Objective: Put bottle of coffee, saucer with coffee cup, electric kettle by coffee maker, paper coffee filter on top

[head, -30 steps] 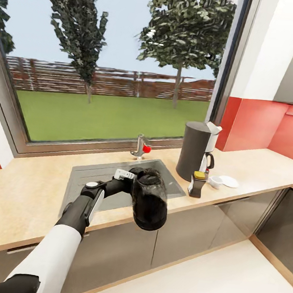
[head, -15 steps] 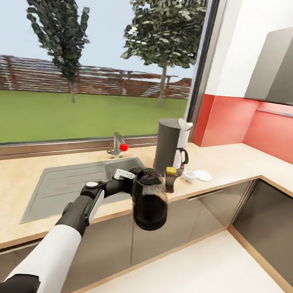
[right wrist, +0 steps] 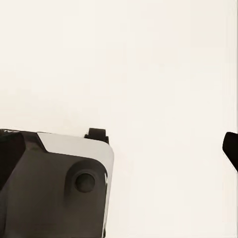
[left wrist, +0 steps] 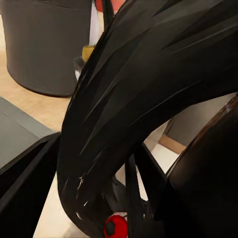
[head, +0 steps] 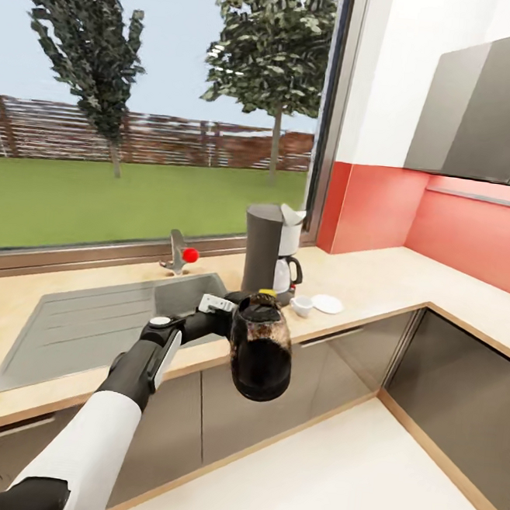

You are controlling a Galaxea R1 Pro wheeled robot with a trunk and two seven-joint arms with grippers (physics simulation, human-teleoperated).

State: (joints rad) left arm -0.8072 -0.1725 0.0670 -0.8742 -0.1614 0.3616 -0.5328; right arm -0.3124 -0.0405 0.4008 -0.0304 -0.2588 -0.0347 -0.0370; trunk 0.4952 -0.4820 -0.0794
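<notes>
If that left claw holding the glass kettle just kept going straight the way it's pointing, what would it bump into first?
Probably the tall dark grey coffee maker. The left gripper, shut on the black handle of the rounded glass electric kettle, points toward it across the beige countertop; the small yellow-capped coffee bottle may come first, depth is unclear.

Left arm (head: pixel 131 368) stretched forward, elbow bent, left gripper (head: pixel 229 319) clamped on the electric kettle (head: pixel 261 353)

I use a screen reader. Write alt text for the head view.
The left gripper holds a glass kettle over the countertop edge, near the coffee maker. A cup and saucer sit beside it.
</notes>
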